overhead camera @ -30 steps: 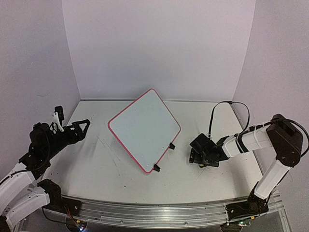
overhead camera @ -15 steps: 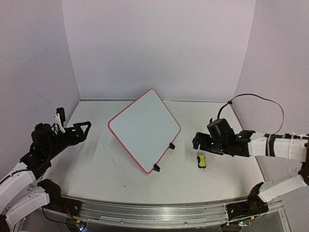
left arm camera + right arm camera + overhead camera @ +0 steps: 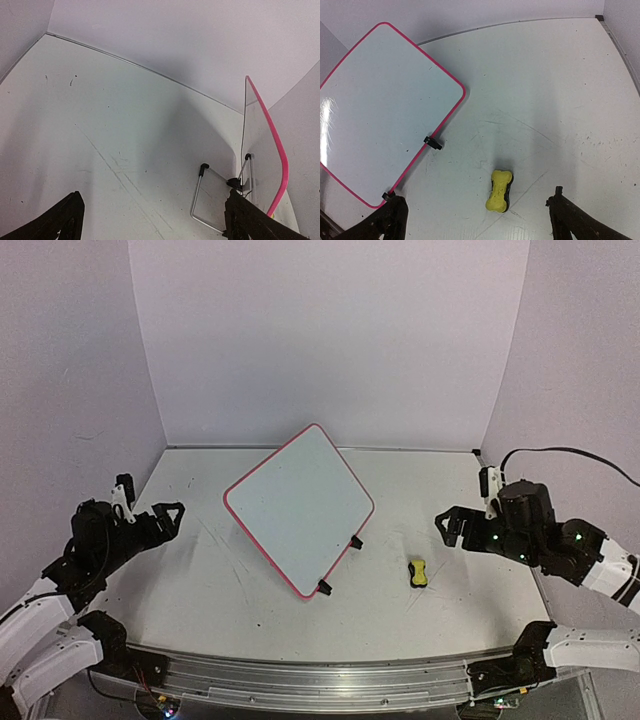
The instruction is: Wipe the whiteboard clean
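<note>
The whiteboard (image 3: 300, 508) stands tilted on its two black feet at the table's middle. It has a pink frame and its face shows no writing. It also shows in the right wrist view (image 3: 385, 110). In the left wrist view its back, its pink edge (image 3: 278, 155) and its wire stand (image 3: 196, 197) show. A small yellow bone-shaped eraser (image 3: 418, 572) lies on the table right of the board, also in the right wrist view (image 3: 500, 190). My right gripper (image 3: 450, 524) (image 3: 477, 220) is open and empty, raised right of the eraser. My left gripper (image 3: 166, 513) (image 3: 155, 225) is open and empty, left of the board.
Pale walls close the table on the left, back and right. A metal rail (image 3: 320, 680) runs along the front edge. A black cable (image 3: 560, 452) arcs above the right arm. The white tabletop (image 3: 230, 580) is scuffed.
My right gripper has let go of the yellow eraser, which now lies on the table, and has pulled up and back to the right. The left gripper has drawn back slightly.
</note>
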Available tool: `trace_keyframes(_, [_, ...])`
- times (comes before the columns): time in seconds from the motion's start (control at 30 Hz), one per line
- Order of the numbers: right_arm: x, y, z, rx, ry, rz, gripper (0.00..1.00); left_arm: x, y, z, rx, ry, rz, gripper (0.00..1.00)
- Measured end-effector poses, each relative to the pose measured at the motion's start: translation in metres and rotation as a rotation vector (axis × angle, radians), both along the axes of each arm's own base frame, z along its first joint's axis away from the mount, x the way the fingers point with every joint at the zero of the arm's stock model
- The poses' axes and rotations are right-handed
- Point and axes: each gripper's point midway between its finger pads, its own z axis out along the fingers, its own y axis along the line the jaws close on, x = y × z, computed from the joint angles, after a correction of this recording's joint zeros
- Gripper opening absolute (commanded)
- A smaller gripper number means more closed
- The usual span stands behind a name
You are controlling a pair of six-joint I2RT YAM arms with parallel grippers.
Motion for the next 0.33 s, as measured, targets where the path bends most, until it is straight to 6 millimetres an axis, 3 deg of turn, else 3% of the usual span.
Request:
trace_keyframes(0.2, [-0.012, -0.012, -0.021, -0.053, 0.019, 0.015, 0.98, -0.005, 0.016, -0.016, -0.011, 0.002, 0.080, 1.00])
trace_keyframes(0.33, [-0.012, -0.012, -0.026, -0.075, 0.026, 0.025, 0.98, -0.006, 0.025, -0.013, -0.017, -0.019, 0.133, 1.00])
